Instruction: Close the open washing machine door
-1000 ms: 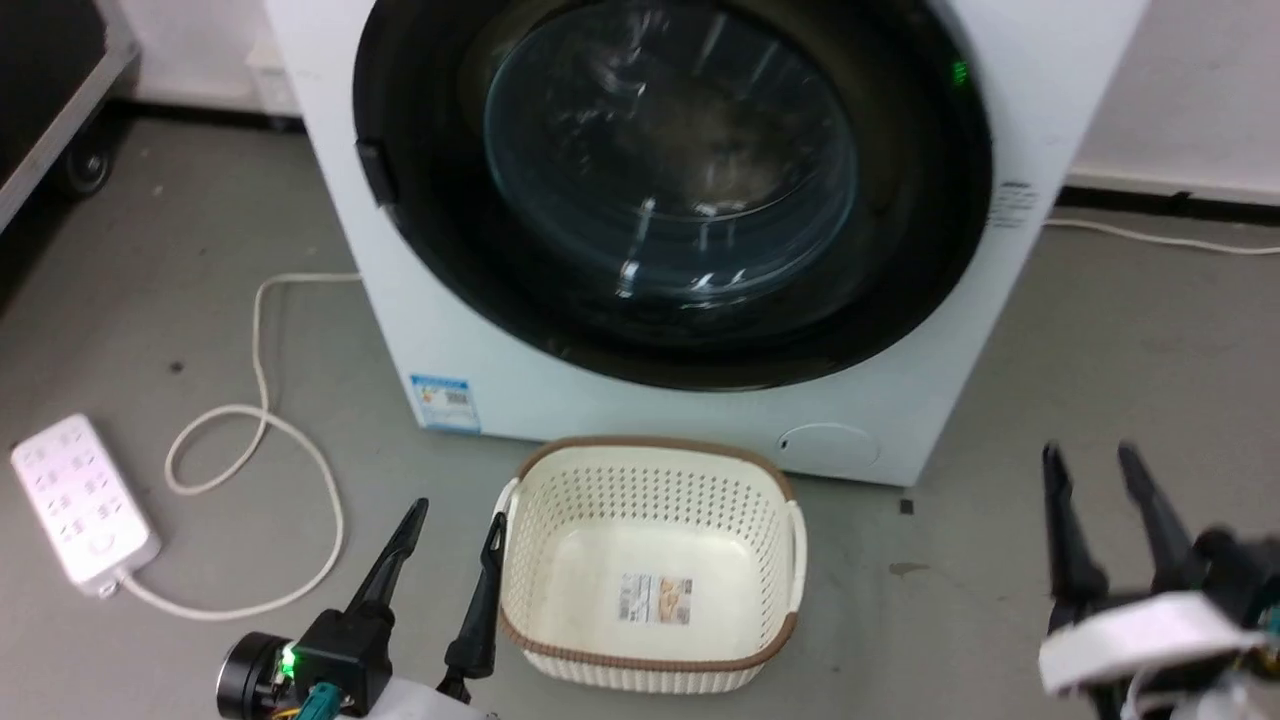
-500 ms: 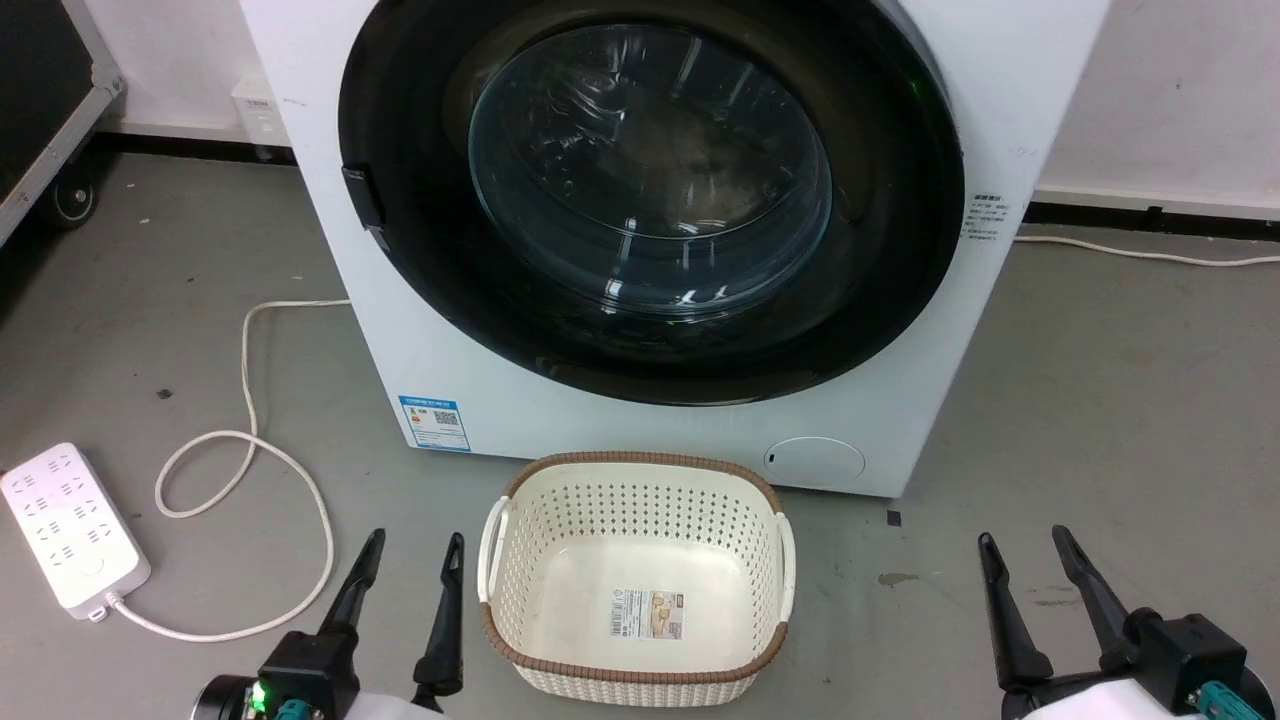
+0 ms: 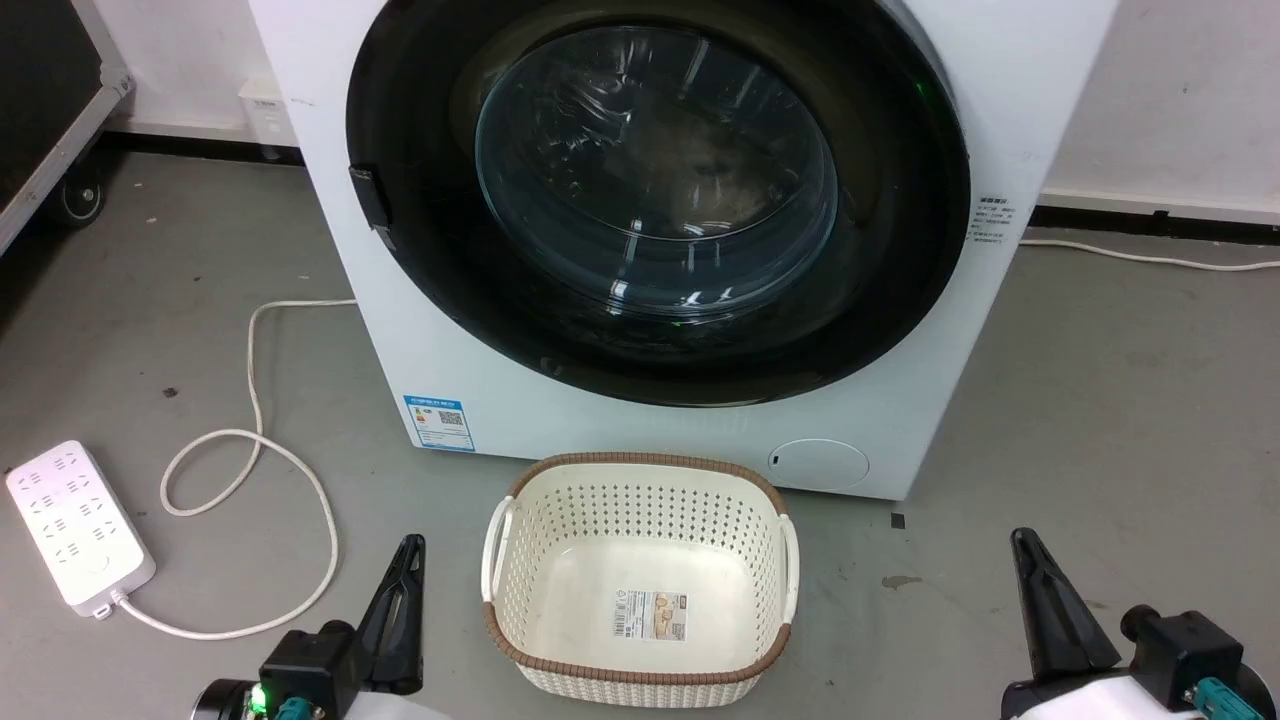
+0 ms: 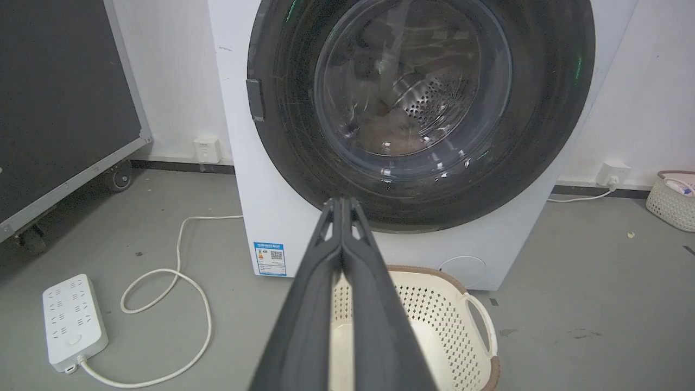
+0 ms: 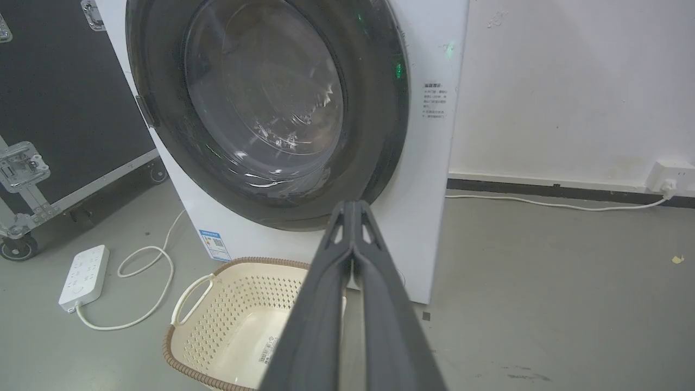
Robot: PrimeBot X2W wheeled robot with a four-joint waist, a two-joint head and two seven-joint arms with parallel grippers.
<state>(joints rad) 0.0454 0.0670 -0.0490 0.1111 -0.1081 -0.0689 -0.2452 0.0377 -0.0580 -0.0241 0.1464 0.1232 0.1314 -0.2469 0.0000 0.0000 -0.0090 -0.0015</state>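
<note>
Door looks shut, both arms low and clear. Confirm the latch, don't push blind.

Head view: washing machine door [image 3: 655,200] fills the upper centre of frame, its black rim lying flush on the white washing machine [image 3: 620,415] front, with no gap visible at either side. The left wrist view shows the steel drum through the glass. Left gripper [image 3: 408,548] is at lower left and right gripper [image 3: 1024,540] at lower right. Each has its fingers pressed together, holding nothing, well apart from the door. A laundry basket [image 3: 640,470] sits on the floor just below the door, between the arms. A power strip [image 3: 75,525] lies at far left. My read: the task is essentially done. If a seating push is needed, press closed fingers on the rim near the small dark tab [image 3: 370,198] at its left edge, not on the glass, go straight in, and pass over the basket.
</note>
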